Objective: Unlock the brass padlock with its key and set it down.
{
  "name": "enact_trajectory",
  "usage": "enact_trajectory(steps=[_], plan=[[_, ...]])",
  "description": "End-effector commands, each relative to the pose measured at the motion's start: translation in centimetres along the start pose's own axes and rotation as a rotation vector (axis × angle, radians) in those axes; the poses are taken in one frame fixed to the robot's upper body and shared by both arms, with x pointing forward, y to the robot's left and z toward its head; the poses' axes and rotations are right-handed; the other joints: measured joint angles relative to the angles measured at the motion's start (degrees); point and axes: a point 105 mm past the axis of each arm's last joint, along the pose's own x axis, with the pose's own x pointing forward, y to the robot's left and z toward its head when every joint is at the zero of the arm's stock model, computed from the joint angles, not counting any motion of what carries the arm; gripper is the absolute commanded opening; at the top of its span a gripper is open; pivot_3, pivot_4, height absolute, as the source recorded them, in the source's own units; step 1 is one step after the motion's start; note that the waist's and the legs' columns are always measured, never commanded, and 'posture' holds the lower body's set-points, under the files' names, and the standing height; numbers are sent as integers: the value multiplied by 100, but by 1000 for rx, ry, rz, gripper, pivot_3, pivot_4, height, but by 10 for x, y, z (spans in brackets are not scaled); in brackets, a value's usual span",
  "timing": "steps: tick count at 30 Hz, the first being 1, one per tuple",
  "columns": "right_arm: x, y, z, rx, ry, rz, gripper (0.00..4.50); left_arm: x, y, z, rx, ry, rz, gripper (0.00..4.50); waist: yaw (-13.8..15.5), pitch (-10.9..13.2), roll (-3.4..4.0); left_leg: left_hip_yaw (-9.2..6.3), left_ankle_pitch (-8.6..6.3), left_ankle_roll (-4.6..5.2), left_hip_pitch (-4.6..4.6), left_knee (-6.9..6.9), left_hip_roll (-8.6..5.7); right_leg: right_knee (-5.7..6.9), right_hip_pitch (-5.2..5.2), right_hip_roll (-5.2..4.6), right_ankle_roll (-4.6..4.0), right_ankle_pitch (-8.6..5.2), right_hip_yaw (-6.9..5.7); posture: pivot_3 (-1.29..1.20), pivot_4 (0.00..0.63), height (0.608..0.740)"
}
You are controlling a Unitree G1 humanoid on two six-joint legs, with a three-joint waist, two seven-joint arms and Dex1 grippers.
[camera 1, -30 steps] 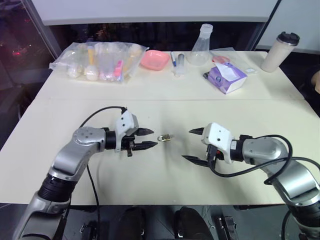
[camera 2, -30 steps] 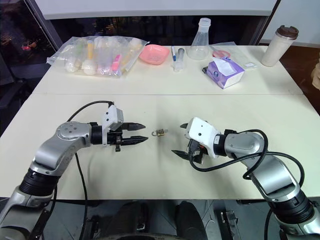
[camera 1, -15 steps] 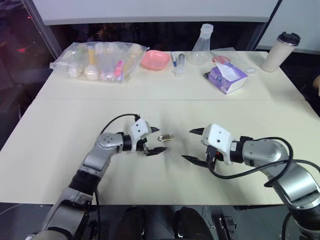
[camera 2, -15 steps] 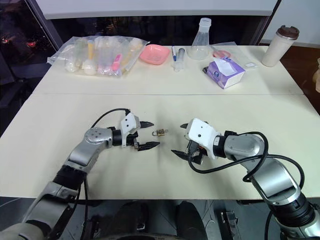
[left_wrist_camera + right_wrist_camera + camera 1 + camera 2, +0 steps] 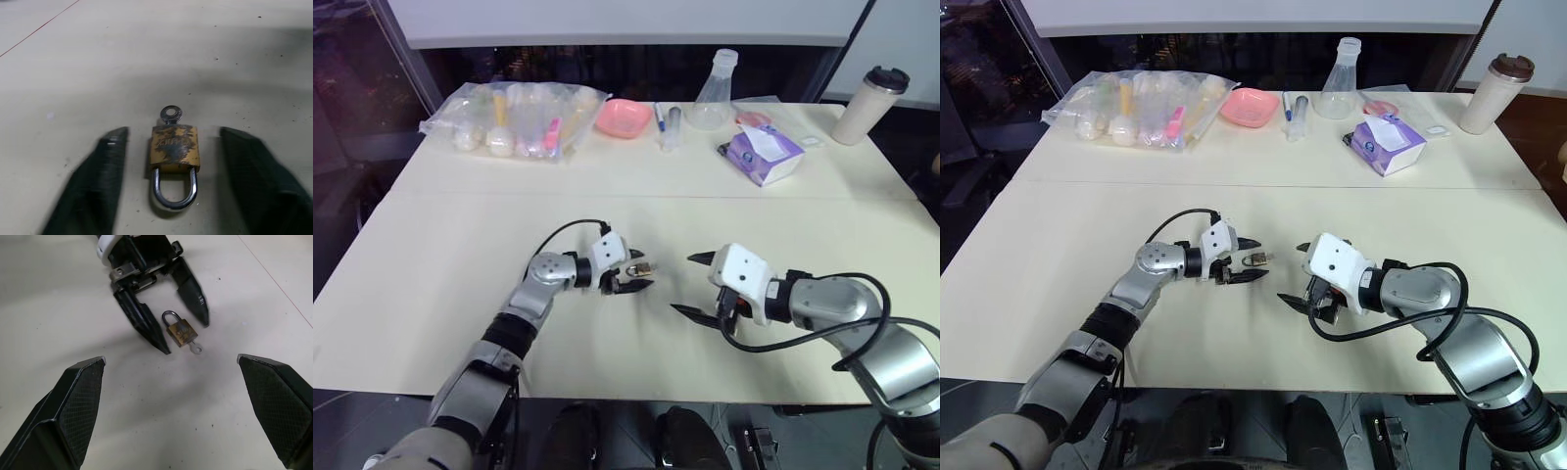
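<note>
right gripper (image 5: 693,286): nearest to us, its two black fingers stand spread wide and hold nothing; it hovers over the pale cream desk (image 5: 440,245), pointing across at the lock.
step in hand: we judge we are at the first pick-up, the left arm closing in on the lock while the right waits to work the key.
left gripper (image 5: 639,272): low over the desk, its black fingers (image 5: 95,176) partly apart, one on each side of the lock; in the left wrist view there is bare desk between each finger and the brass, so nothing is held yet.
brass padlock (image 5: 174,151): small gold-coloured block, lying flat on the desk between the left fingers, its silvery shackle turned toward the wrist and the small silver key (image 5: 170,115) sticking out of the far end.
next move: we reckon the left fingers must close squarely on the brass sides and leave the key head clear for the right fingers.
far edge: a clear plastic bag of small items (image 5: 514,117), well apart.
</note>
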Motion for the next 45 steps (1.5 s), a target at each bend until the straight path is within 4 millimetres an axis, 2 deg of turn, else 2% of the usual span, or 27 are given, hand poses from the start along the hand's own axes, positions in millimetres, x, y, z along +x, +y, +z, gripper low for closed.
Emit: enact_trajectory(steps=[1,2,8,11,14,22,25,36,40,42,43,45], plan=[[-5,-3,14,-60,-28,-20,4500,-13,5,-19,-8,92,13,1131,-2,0,0,0,0,0,0,0,0,0,0,0,0,0,0,0,150,715],[-4,-3,14,-68,-31,-21,4500,-15,6,-19,-2,98,18,787,-12,0,0,-1,0,0,0,0,1,1,-1,1,0,0,0,0,150,715],[13,-14,10,-337,6,-115,4500,-33,26,-15,-1,124,47,765,-137,0,0,-4,0,0,0,-2,4,3,-4,7,0,0,-1,0,150,715],[27,-25,13,-672,-2,-190,4500,-48,33,15,-26,57,-54,765,-179,1,-1,3,1,-2,-3,-4,4,10,-18,14,0,0,-1,0,150,715],[36,-26,23,-840,-81,-218,4500,-56,33,37,-33,15,-143,765,-146,2,1,10,4,-7,-13,-8,4,19,-40,27,1,-2,3,0,150,715],[60,-19,40,-965,-191,-215,4500,-59,39,65,13,-13,-204,765,-122,6,-5,18,20,-34,-24,3,-5,1,-30,12,3,-2,1,0,150,715],[65,-19,45,-997,-212,-224,4500,-57,40,66,25,-12,-202,765,-131,6,-5,17,20,-34,-23,2,-2,5,-33,14,3,-2,1,0,150,715],[70,-27,40,-1053,-180,-233,4500,-58,33,69,28,-25,-246,765,-132,6,-5,18,20,-35,-23,2,-1,8,-34,13,3,-2,2,0,150,715],[70,-28,40,-1059,-181,-235,3353,-58,32,69,29,-23,-248,765,-134,6,-5,17,20,-35,-23,2,-1,10,-35,13,3,-2,2,0,150,715],[71,-27,41,-1060,-185,-232,2332,-58,32,67,34,-18,-245,765,-132,6,-5,18,20,-35,-23,2,-1,10,-35,13,3,-2,2,0,150,715],[71,-27,42,-1061,-187,-230,1617,-58,32,66,39,-15,-244,765,-133,6,-5,18,20,-35,-23,2,-1,10,-35,13,3,-2,2,0,150,715],[71,-27,42,-1065,-189,-227,641,-58,32,66,45,-10,-242,765,-131,6,-5,18,20,-35,-23,2,-1,10,-35,13,3,-2,2,0,150,715]])
